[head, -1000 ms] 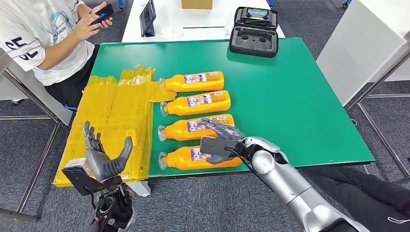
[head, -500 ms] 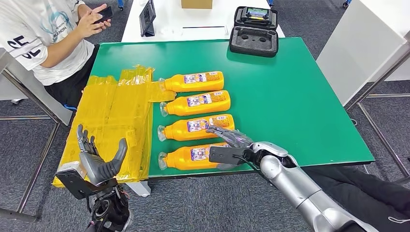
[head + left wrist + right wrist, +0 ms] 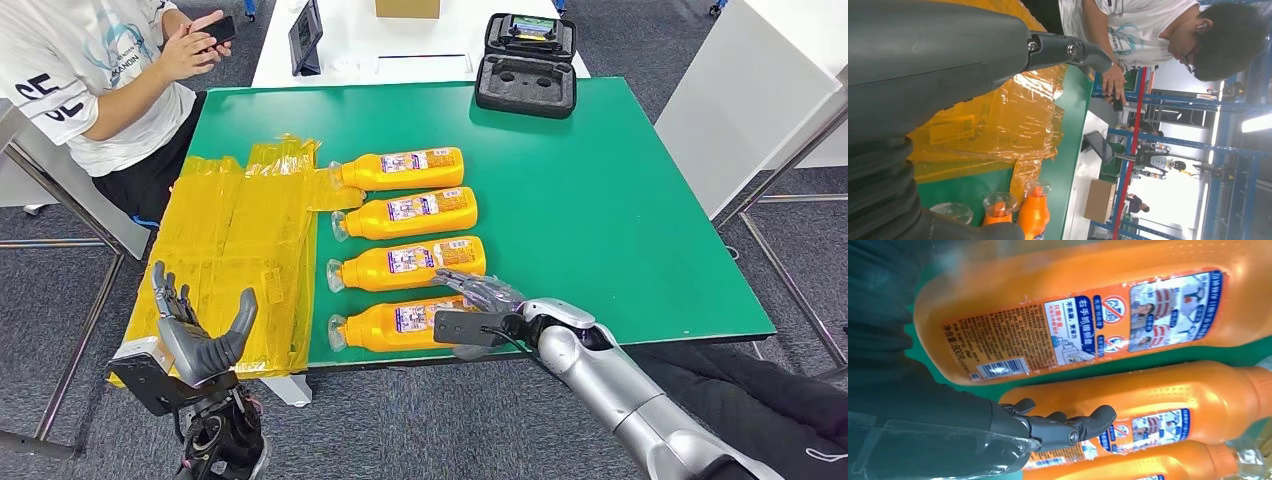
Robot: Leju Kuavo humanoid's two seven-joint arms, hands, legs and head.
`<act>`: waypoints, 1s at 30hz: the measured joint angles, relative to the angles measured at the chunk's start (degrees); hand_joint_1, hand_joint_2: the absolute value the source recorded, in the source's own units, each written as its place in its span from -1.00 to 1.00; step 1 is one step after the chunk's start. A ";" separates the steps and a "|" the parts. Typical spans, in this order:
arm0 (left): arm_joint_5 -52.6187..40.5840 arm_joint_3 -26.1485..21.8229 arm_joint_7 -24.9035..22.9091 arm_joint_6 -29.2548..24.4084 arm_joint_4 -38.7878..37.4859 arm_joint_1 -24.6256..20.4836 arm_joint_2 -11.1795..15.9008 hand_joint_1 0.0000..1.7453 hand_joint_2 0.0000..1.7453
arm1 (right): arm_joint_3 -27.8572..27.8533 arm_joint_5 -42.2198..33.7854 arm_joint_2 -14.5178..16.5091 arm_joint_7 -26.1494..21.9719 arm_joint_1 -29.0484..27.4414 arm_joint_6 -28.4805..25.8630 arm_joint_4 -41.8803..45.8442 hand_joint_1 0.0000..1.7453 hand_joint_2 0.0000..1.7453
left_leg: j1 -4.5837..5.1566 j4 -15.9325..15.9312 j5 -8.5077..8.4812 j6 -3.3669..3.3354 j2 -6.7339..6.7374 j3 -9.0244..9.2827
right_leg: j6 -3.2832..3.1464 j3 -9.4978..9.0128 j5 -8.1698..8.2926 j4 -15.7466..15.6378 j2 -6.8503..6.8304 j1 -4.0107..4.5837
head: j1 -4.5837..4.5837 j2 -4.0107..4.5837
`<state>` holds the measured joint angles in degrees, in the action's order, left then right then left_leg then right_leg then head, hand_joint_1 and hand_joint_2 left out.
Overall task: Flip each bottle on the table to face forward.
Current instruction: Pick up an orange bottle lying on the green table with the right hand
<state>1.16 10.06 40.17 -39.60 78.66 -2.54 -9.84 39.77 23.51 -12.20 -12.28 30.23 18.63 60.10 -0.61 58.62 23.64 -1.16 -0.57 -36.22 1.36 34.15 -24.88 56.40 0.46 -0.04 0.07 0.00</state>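
Observation:
Several orange bottles lie on their sides in a column on the green table point(image 3: 620, 200), caps pointing left: the far one point(image 3: 400, 168), the second point(image 3: 405, 212), the third point(image 3: 400, 265) and the nearest point(image 3: 395, 325). My right hand point(image 3: 480, 308) is at the base end of the nearest bottle, fingers stretched out flat over it and gripping nothing. In the right wrist view the nearest bottle point(image 3: 1073, 315) shows its printed label, and the fingers point(image 3: 1068, 427) reach across the bottle beside it point(image 3: 1158, 405). My left hand point(image 3: 195, 335) is held open above the table's front left corner, fingers spread.
Crumpled yellow plastic sheeting point(image 3: 230, 260) covers the table's left side and hangs over its edge. A black open case point(image 3: 525, 65) sits at the far edge. A seated person point(image 3: 90, 80) holds a phone at the far left. A white panel point(image 3: 740, 100) stands to the right.
My right hand has drawn back from above the third bottle towards the table's front edge, to the nearest bottle's base end. My left hand has moved a little leftwards.

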 joint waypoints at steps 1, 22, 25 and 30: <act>-0.02 -0.04 0.00 0.00 0.05 0.11 0.00 -1.00 1.00 | 0.05 0.04 0.00 0.00 0.00 -0.10 -0.27 -1.00 1.00 | 0.00 0.00 0.00 0.00 0.00 0.00 | 0.00 0.00 0.00 0.00 0.00 0.00 | 0.00 0.00; 0.00 -0.55 0.00 0.82 0.24 1.00 0.00 -1.00 1.00 | 0.79 1.21 0.98 -1.10 2.60 0.46 -6.76 -0.99 1.00 | 0.00 0.00 0.00 0.00 0.00 0.00 | 0.00 0.00 0.00 0.00 0.00 0.00 | 0.00 0.00; 0.05 -0.85 0.00 1.07 0.24 1.08 -0.02 -1.00 1.00 | 1.11 1.22 1.02 -1.17 3.20 1.25 -7.66 -0.93 1.00 | 0.00 0.00 0.00 0.00 0.00 0.00 | 0.00 0.00 0.00 0.00 0.00 0.00 | -0.01 0.00; 0.51 -1.07 0.00 1.51 0.24 1.00 -0.02 -1.00 1.00 | 1.73 1.08 1.11 -1.35 5.33 3.38 -9.64 0.04 1.00 | 0.00 0.00 -0.01 0.00 0.01 0.00 | 0.00 0.00 0.01 0.01 0.00 0.00 | 0.00 0.00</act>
<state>1.67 9.00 40.17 -38.10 78.90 -1.54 -9.86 41.50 24.59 -11.09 -13.63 35.55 22.02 50.46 -0.61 58.62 23.63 -1.16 -0.56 -36.22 1.36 34.14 -24.87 56.40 0.46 -0.04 0.07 0.00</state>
